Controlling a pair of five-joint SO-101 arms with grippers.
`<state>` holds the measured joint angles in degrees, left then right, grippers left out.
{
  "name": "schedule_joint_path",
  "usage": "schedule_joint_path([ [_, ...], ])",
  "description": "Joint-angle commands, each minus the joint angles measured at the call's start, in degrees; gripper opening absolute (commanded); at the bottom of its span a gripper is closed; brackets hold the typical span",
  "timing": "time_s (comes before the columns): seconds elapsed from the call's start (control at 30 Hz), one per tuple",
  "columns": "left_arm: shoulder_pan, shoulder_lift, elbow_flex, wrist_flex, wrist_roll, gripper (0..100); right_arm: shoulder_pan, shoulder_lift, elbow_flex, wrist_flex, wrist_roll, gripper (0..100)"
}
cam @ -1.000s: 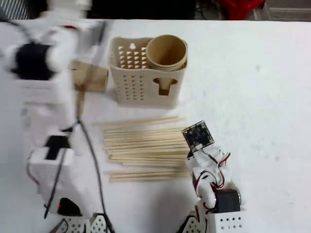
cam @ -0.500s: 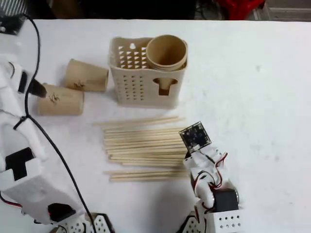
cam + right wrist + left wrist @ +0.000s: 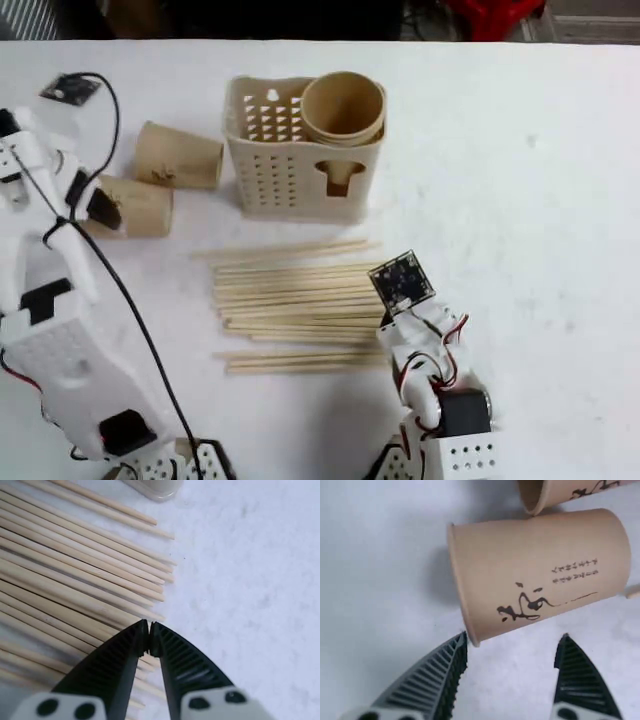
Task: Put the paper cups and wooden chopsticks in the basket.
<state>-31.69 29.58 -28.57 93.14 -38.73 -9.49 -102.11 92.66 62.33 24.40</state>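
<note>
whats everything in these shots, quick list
table: one, white, under everything
basket: one, beige, perforated, upright at the table's far middle
upright paper cups: a nested stack, tan, standing in the basket
lying paper cups: two, tan with dark print, on their sides on the table beside the basket
chopsticks: a loose row, too many to count, pale wood, flat on the table in front of the basket
left tool: one, black fingers, open, at the nearer lying cup
right tool: one, black fingers, shut, over the chopstick ends
</note>
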Motion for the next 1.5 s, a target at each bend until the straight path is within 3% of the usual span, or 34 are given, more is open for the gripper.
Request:
schedule_joint_path([
  [0.0,3.12,1.8,-4.22,0.35,-1.76,29,-0.66,-0.22,-0.18,-1.1,0.7,1.7],
  [0.4,11.56,3.38,-14.68,8.88,1.41,28,-0.66,-0.22,-0.18,-1.1,0.7,1.7],
  [0.9,30.37,4.0,-15.03,9.23,11.08,28,-0.31,-0.22,-0.35,-1.1,0.79,1.7],
  [1.03,33.36,4.0,-10.02,8.79,12.13,20,-0.31,-0.22,-0.35,-1.1,0.79,1.7],
  [1.23,33.89,3.47,-6.86,8.88,12.4,3,-0.22,-0.22,-0.44,-1.1,0.79,1.7],
  [1.47,29.14,-1.8,-6.68,9.23,14.95,2,-0.22,-0.22,-0.44,-1.1,0.79,1.7],
])
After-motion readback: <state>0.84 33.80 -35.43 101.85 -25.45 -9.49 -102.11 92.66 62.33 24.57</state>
